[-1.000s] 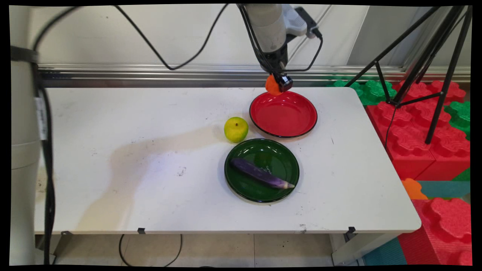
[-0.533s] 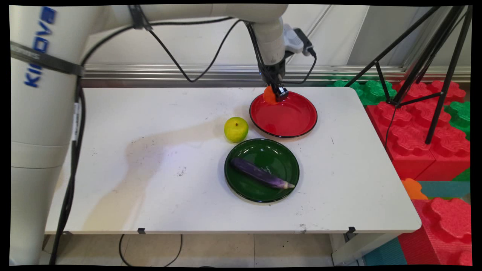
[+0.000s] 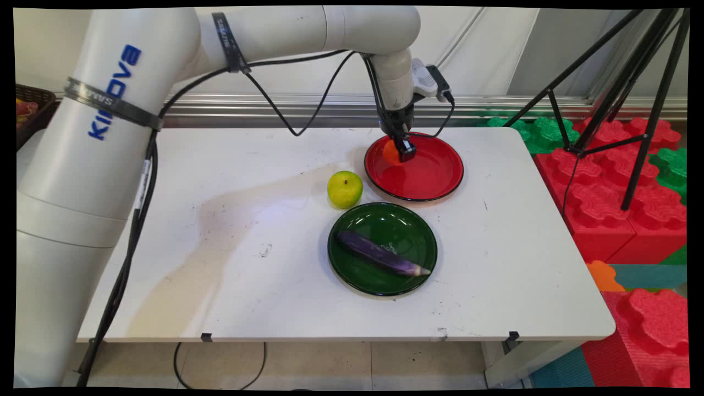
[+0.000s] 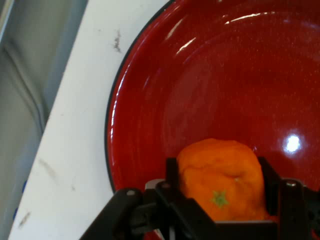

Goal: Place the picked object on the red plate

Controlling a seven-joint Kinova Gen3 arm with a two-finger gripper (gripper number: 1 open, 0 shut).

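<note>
Holding an orange (image 4: 222, 182) between its two fingers, the gripper (image 3: 400, 149) is hanging low over the far left part of the red plate (image 3: 434, 181). In the hand view the fingers (image 4: 173, 176) are pressing on both sides of the fruit, so the grasp is closed on it, and the plate's glossy floor is filling most of what lies beyond. Whether the orange is touching the plate or sitting just above it cannot be told.

As things stand, the orange is in the grasp and over the plate but is not lying free in it; the fingers are not parted.

Just left of the red plate and a little nearer, a green apple (image 3: 345, 189) is standing on the table (image 3: 220, 264). Nearer again, a green plate (image 3: 357, 269) is carrying an eggplant (image 3: 381, 253) lying aslant across it. Both are well clear of the gripper. Off the table's right side, red and green foam blocks (image 3: 616, 214) are stacked beneath a black tripod (image 3: 643, 110).
</note>
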